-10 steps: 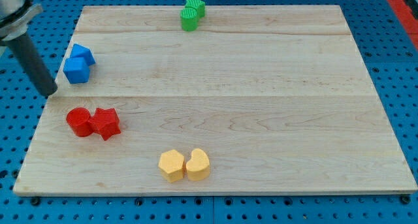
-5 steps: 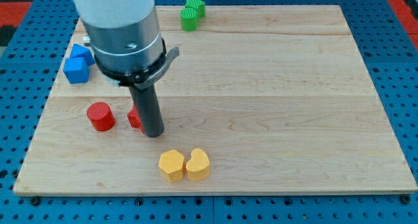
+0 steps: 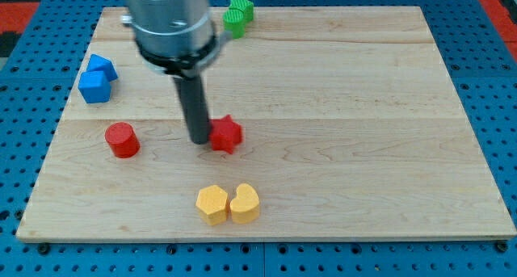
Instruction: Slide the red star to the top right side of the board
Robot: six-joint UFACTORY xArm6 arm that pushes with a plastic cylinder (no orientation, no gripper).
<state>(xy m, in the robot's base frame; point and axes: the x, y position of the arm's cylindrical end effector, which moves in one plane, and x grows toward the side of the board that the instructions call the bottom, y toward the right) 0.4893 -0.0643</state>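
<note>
Camera view shows a wooden counter (image 3: 339, 107) sitting on a blue board with holes (image 3: 485, 83). My tip (image 3: 199, 140) is the bottom end of a dark rod that hangs from a big grey arm part near the top edge of the counter. There is no pincer on this arm, so nothing is open or closed and nothing is held. My tip sits down on the counter, left of the middle. It is right beside the red star (image 3: 227, 134), on the star's left side, and it looks like it is touching it.

The red star is a bit left of the counter's middle, far from the top right corner. The red round block (image 3: 122, 140) is well apart from the star, closer to the left edge of the counter.

Two blue blocks (image 3: 96, 77) sit together near the left edge, up toward the top left corner. They touch each other. Two green blocks (image 3: 237, 15) sit together at the top edge, a little left of its middle. Two yellow blocks (image 3: 228, 203) sit side by side near the bottom edge, below the red star, and they touch each other too.
</note>
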